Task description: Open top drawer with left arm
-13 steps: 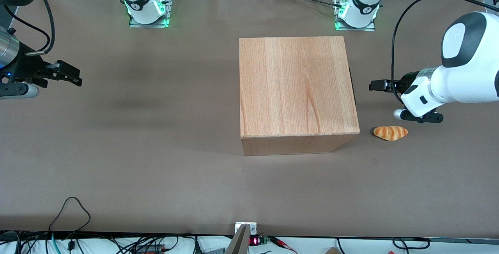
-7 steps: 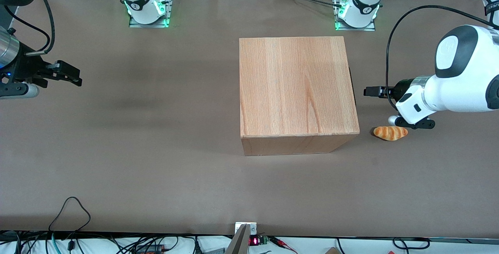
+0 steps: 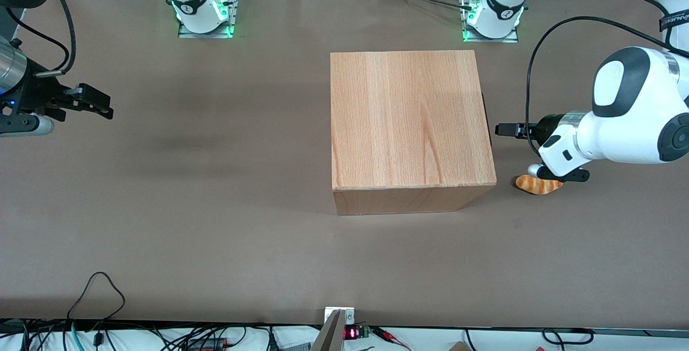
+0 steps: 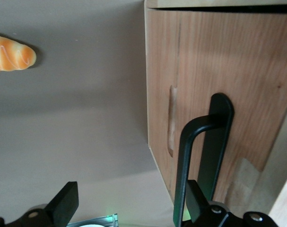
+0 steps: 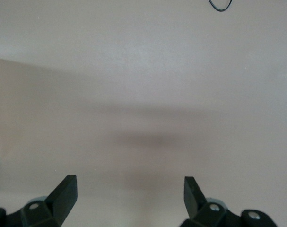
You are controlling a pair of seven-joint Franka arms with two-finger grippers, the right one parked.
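Facing the drawer side of the large plain light-wood box casing (image 3: 409, 125), the black two-finger gripper (image 3: 499, 129) of the white-shelled left arm (image 3: 619, 125) is held pointing mostly downward well above the brown table (image 3: 215, 205), near the casing but not touching it in the front view. The fingers are spread wide apart and nothing is held between them; in the left wrist view one black fingertip (image 4: 65, 201) is seen over bare table, while the other fingertip (image 4: 195, 198) is seen close to the long slim black bar handle (image 4: 200, 161). The handle is mounted on the reddish light-wood front panel of the top drawer (image 4: 219, 71), which is seen flush with the casing, so the drawer is shut. Whether the fingertip touches the handle cannot be told. A shallow oval recess (image 4: 171, 120) is noted in the panel beside the handle. From the front camera the drawer front itself is hidden by the casing top. A small orange-and-cream striped toy bread roll (image 3: 535, 184) is recorded on the table beside the casing, nearer to the front camera than the gripper, and partly overlapped by the arm's wrist. The same roll (image 4: 11, 52) is seen in the wrist view, well apart from the handle.
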